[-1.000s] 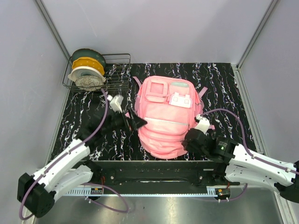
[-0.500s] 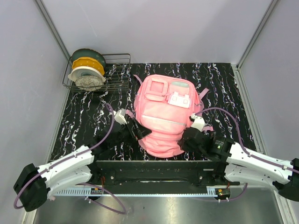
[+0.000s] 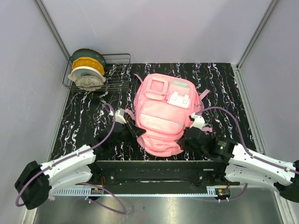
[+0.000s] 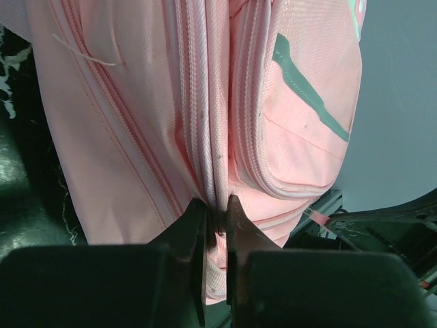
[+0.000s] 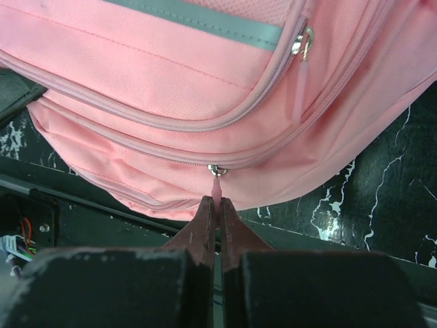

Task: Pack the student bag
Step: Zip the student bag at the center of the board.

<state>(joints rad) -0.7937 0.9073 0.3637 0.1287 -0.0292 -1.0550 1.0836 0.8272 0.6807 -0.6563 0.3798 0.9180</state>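
Observation:
The student bag (image 3: 163, 112), a big pink backpack, lies flat on the black marbled table with its pockets facing up. My left gripper (image 3: 136, 132) is at the bag's lower left side. In the left wrist view, that left gripper (image 4: 217, 210) is shut on a ridge of the bag's (image 4: 123, 102) zipper seam. My right gripper (image 3: 188, 139) is at the bag's lower right edge. The right wrist view shows the right gripper (image 5: 217, 202) shut on a pink zipper pull (image 5: 217, 184) hanging from the bag (image 5: 171, 68).
A wire basket (image 3: 119, 77) with several plates and bowls stands at the back left. Grey walls close in the table on the left, back and right. A black rail (image 3: 149, 168) runs along the near edge by the arm bases.
My left gripper came in from the left, reached the bag's lower left side and closed on its seam. The bag shifted slightly. The right gripper kept its hold on the zipper pull.

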